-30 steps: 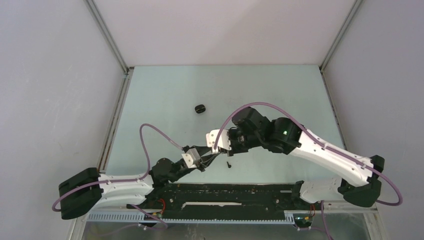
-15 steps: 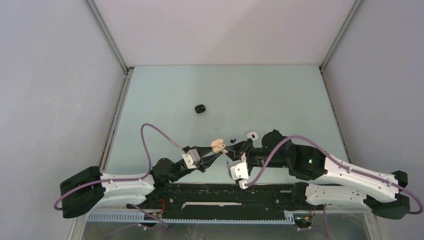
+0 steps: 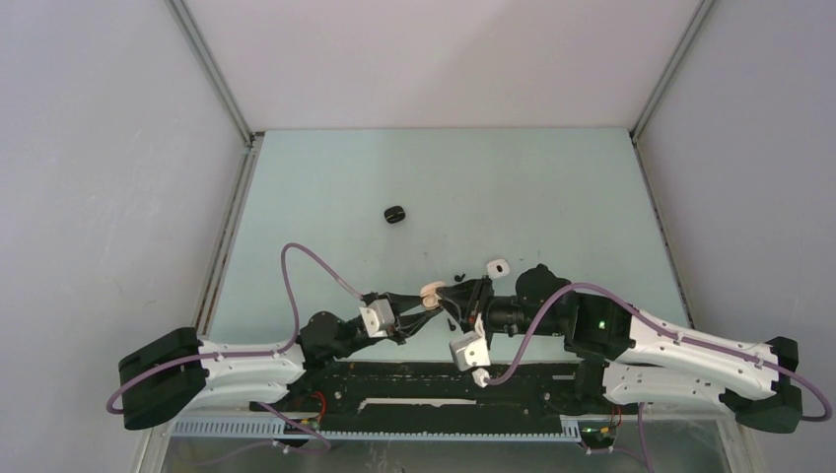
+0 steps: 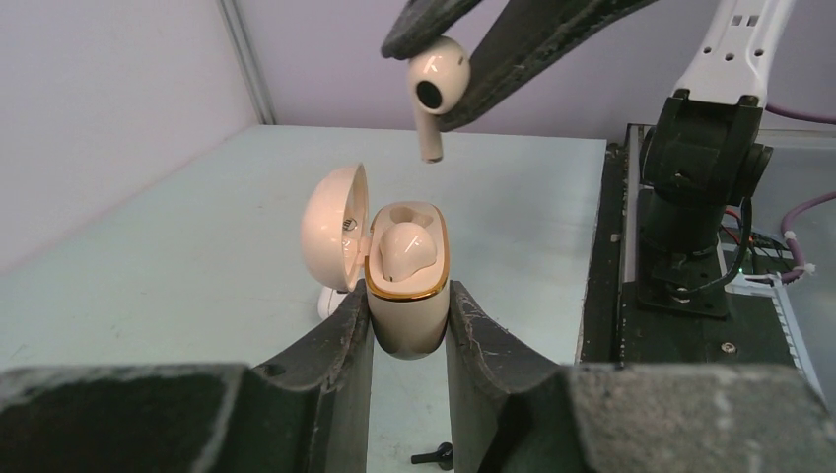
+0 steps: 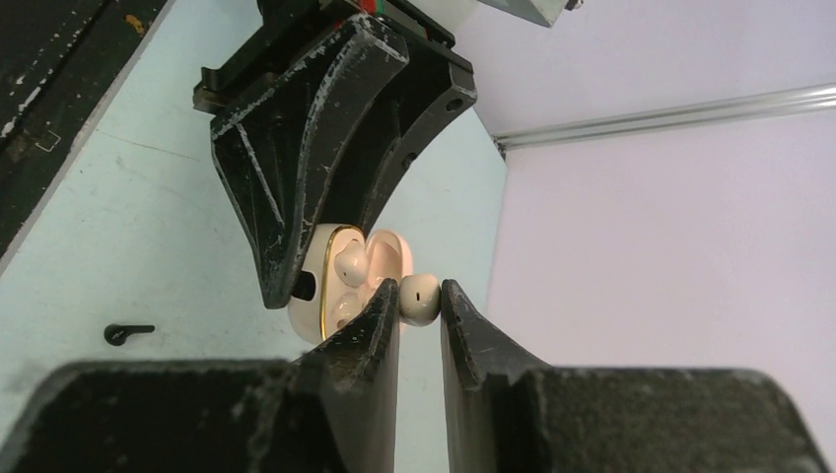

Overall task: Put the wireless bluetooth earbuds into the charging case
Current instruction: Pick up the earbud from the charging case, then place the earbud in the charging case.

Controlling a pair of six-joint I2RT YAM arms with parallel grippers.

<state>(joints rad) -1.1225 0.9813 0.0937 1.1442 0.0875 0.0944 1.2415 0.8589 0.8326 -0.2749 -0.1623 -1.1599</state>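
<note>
My left gripper (image 4: 406,313) is shut on a cream charging case (image 4: 406,325) with a gold rim, held upright with its lid (image 4: 333,229) open to the left. One cream earbud (image 4: 404,248) sits in the case. My right gripper (image 5: 419,301) is shut on a second cream earbud (image 5: 419,299), which hangs stem down just above the open case in the left wrist view (image 4: 436,89). In the top view the case (image 3: 431,292) and both grippers meet near the table's front middle.
A black case (image 3: 395,214) lies further back on the left. A small white object (image 3: 496,266) and a tiny black earbud (image 3: 459,274) lie just behind the grippers. Another black earbud (image 5: 126,333) lies on the table below the case.
The right arm swung from the far side round to the near right, while its gripper with the earbud stayed close over the case. The left gripper kept the case almost still.
</note>
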